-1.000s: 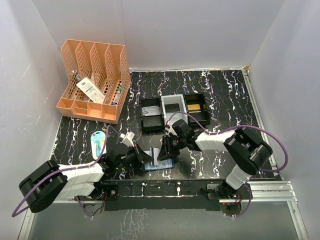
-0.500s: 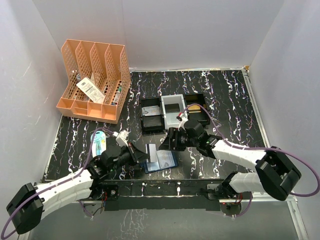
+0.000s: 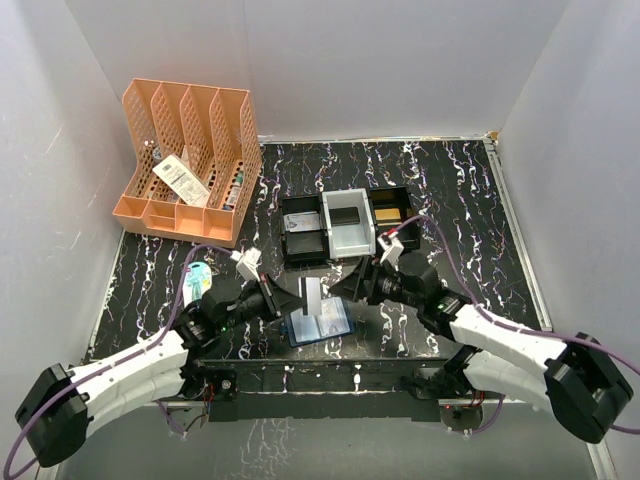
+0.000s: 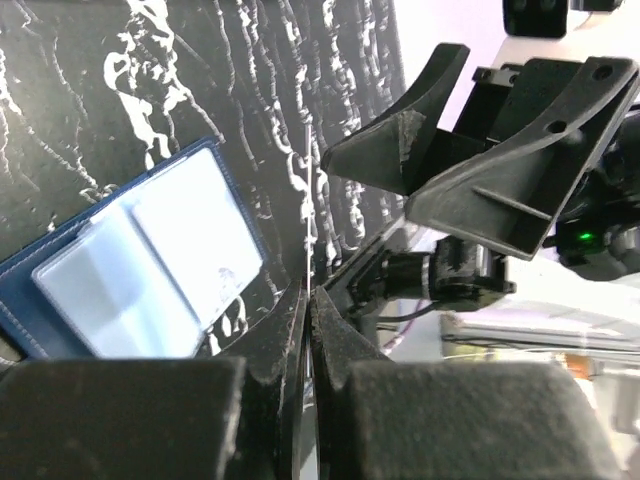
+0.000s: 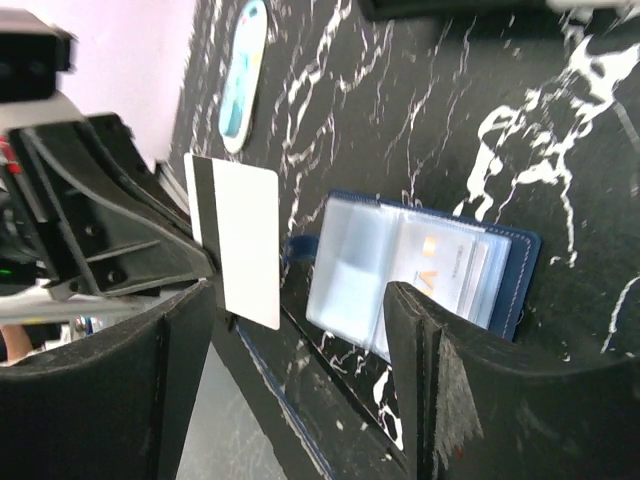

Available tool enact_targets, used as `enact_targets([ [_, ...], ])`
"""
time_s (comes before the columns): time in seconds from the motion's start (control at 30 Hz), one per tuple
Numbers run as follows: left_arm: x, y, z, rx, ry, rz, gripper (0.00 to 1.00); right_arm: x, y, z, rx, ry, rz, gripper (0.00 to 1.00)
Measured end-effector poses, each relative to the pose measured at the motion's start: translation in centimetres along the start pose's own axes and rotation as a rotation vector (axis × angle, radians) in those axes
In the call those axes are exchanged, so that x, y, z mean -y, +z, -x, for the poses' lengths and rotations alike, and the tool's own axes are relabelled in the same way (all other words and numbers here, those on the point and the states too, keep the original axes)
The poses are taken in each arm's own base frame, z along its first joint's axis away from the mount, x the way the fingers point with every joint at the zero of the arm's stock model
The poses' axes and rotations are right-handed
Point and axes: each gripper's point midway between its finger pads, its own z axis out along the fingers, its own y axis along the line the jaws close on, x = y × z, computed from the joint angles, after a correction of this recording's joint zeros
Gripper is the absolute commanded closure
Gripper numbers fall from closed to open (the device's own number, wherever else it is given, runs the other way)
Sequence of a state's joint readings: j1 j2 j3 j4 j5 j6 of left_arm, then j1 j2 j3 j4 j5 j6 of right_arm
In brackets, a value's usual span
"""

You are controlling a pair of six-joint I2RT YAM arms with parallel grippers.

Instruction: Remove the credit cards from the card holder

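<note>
Ok, card holder [image 3: 322, 326] lies open at the near edge of the table [image 3: 450, 200], credit cards [image 5: 440, 265] sleeved inside; my left gripper [image 4: 310, 300] pinches a white card [image 5: 240, 235] by its edge; it looks thin, stiff and slick, so grip the flat faces; right gripper [image 3: 348, 283] jaws apart just beyond; no print readable.

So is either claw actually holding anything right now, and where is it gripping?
The left claw pinches a white card by its dark-striped edge, standing it upright. The right claw is open and empty.
</note>
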State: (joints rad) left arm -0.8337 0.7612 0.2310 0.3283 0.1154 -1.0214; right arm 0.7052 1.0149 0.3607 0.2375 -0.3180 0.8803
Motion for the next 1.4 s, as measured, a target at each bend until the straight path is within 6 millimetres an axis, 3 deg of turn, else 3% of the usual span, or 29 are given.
enact_targets([
  [0.1,0.5,0.1,1.2,0.000,-0.091,-0.063,1.00,-0.6,-1.2,2.4,0.099,0.016,0.030,0.16],
  [0.2,0.6,-0.2,2.2,0.002,-0.133,-0.092,1.00,-0.4,-3.4,5.0,0.227,0.044,0.080,0.17],
  [0.3,2.1,-0.6,2.2,-0.025,-0.148,-0.158,1.00,-0.3,-4.0,6.4,0.255,0.081,0.104,0.18],
  [0.43,3.9,-1.1,2.2,-0.055,-0.162,-0.237,1.00,-1.8,-3.4,5.3,0.152,0.149,0.213,0.28],
  [0.6,5.2,-1.7,2.4,-0.066,-0.171,-0.266,1.00,-4.1,-4.0,4.2,0.064,0.178,0.325,0.22],
  [0.73,7.6,-2.5,3.8,-0.043,-0.133,-0.313,1.00,-5.8,-4.7,3.9,0.055,0.152,0.380,0.21],
  [0.93,8.3,-2.1,3.7,-0.080,-0.141,-0.340,1.00,-7.0,-4.1,3.2,-0.009,0.163,0.400,0.35],
  [1.17,8.5,-1.8,3.5,-0.106,-0.144,-0.349,1.00,-10.4,-2.5,3.4,-0.080,0.132,0.470,0.55],
  [1.3,9.3,-1.8,3.8,-0.101,-0.154,-0.386,1.00,-10.2,-1.7,3.2,-0.099,0.156,0.475,0.69],
  [1.4,9.6,-1.9,4.0,-0.098,-0.153,-0.399,1.00,-9.8,-1.1,3.0,-0.113,0.187,0.479,0.72],
])
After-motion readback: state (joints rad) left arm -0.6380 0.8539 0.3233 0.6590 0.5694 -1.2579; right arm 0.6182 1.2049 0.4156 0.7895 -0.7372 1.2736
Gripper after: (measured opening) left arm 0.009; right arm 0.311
